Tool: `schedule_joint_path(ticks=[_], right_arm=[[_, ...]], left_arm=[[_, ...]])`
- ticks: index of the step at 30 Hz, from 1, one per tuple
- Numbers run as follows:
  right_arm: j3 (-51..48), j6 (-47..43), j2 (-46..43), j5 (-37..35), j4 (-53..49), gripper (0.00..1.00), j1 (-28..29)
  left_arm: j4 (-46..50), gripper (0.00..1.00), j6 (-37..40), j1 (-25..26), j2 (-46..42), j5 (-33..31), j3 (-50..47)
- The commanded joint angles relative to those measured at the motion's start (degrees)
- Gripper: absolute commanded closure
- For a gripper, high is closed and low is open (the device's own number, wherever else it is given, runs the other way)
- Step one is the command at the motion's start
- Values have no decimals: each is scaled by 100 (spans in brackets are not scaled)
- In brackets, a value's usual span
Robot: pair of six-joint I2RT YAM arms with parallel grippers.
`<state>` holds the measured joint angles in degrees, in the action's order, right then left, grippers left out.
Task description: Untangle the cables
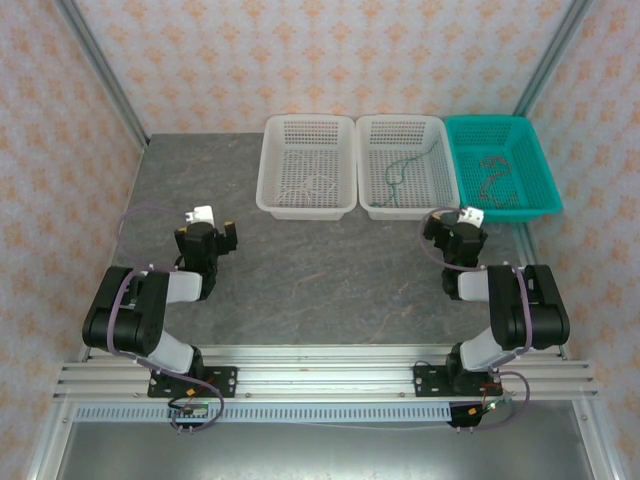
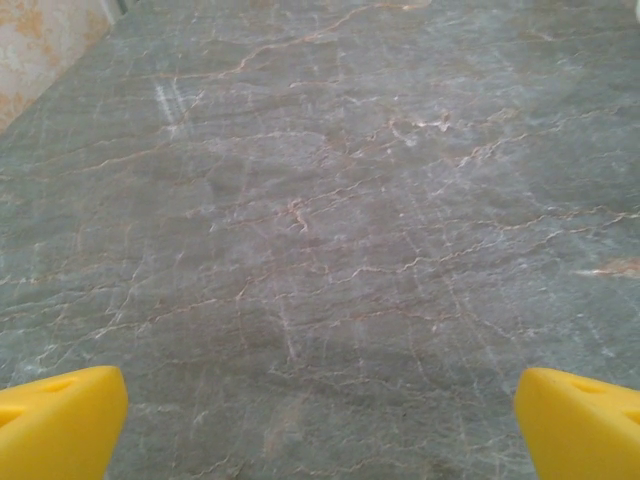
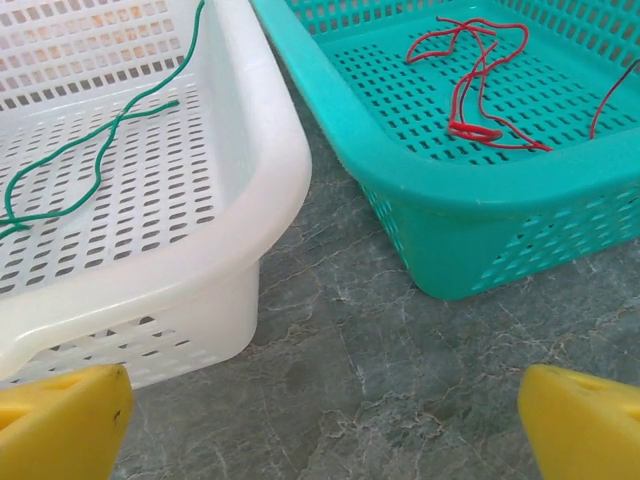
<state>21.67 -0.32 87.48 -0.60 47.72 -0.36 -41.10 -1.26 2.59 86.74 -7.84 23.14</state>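
left pincer (image 2: 320, 425) was wide open, holding zip, over the counter (image 2: 320, 200) | right pincer (image 3: 320, 425) was wide open too, empty, near the baskets | red cable (image 3: 472, 128) sat in the teal basket (image 3: 480, 200) | green cable (image 3: 150, 107) in the white basket (image 3: 270, 150) beside it | pale cable (image 1: 315, 185), kinda faint, in the left basket (image 1: 275, 170)

Three baskets, three cable colours, two arms.
Upper frame, left to right: left white basket (image 1: 264, 170), middle white basket (image 1: 400, 119), one teal basket (image 1: 545, 185). One pale cable (image 1: 318, 186), one green cable (image 1: 396, 177), red cables (image 3: 475, 130) too tangled to count. Lower frame: left arm (image 1: 130, 312), right arm (image 1: 522, 305).
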Motion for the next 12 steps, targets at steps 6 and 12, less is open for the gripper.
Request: schedule_joint_path(ticks=[6, 12], right_arm=[[127, -135, -4, 137, -89, 1, 23], [27, -131, -66, -45, 18, 1, 63]], left_arm=[[-155, 0, 150, 5, -87, 128, 130], [-155, 0, 144, 5, -87, 132, 130]])
